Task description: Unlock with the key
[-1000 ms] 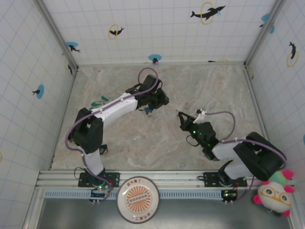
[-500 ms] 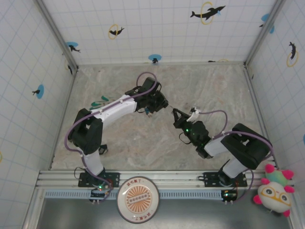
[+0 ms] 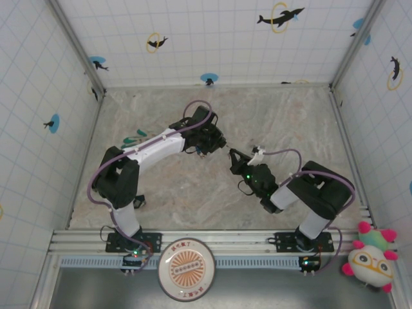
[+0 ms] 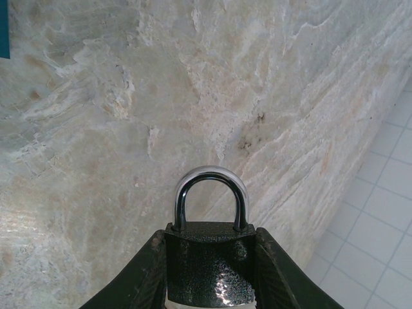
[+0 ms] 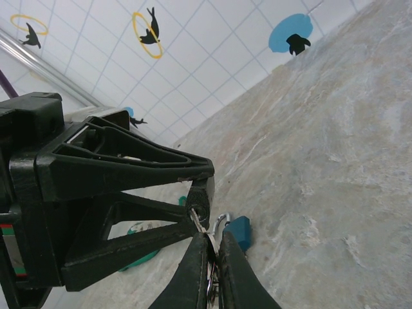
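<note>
Overhead view, both arms reaching over the marble-patterned counter [image 3: 290, 116] and meeting near its middle, slightly toward the far edge. The left gripper [image 3: 219, 145] points toward the counter's right edge and the right gripper [image 3: 233, 154] points back at it, so that the two tips lie just beside each other. In the left wrist view, the left fingers [image 4: 147, 277] are closed on the two sides of a black padlock [image 4: 209, 265]. The padlock is held clear of the counter with its chrome shackle [image 4: 209, 172] upright and projecting beyond the fingertips, and the shackle is seated in the body. In the right wrist view, the right fingers [image 5: 193, 277] are pressed together on a thin metal key [image 5: 201, 226]. Its blade is directed at the tip of the left gripper's black frame, but whether the blade touches the padlock cannot be told. A small blue piece [image 5: 239, 232] bearing a metal loop lies on the counter beyond the right fingertips. Green items [image 3: 135, 137] lie on the counter near its left edge, well apart from both grippers. Tiled walls with dolphin stickers [image 3: 280, 15] enclose the counter on three sides. Off the counter's near edge stand a round disc [image 3: 187, 269] between the arm bases and a plush toy [image 3: 368, 261] beyond the near right corner.
</note>
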Tool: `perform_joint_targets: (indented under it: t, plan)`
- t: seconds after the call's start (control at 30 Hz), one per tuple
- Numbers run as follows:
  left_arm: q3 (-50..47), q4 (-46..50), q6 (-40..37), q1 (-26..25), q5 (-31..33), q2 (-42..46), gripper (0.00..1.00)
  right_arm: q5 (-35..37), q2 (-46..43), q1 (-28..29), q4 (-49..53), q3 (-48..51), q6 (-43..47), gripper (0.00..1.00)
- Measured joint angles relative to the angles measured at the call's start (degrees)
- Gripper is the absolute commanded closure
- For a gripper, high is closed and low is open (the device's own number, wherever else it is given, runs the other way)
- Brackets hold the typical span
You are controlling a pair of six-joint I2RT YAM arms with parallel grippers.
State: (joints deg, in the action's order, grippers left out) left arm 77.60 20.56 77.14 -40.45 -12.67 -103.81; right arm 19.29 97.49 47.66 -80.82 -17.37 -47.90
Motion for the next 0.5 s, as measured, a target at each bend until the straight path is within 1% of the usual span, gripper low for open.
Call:
perform_joint_targets:
  t: [0.13,0.5]
  plan:
    - [-0.02,0.00,0.48,0.00,-0.02,0.00,0.96,-0.37,2.56,0.02,-0.39,-1.09,-0.70,1.00]
    - [-0.33,-0.11,0.94,0.00,-0.04,0.00,0.96,-0.79,3.21,0.00,-1.25,-1.27,-1.27,1.00]
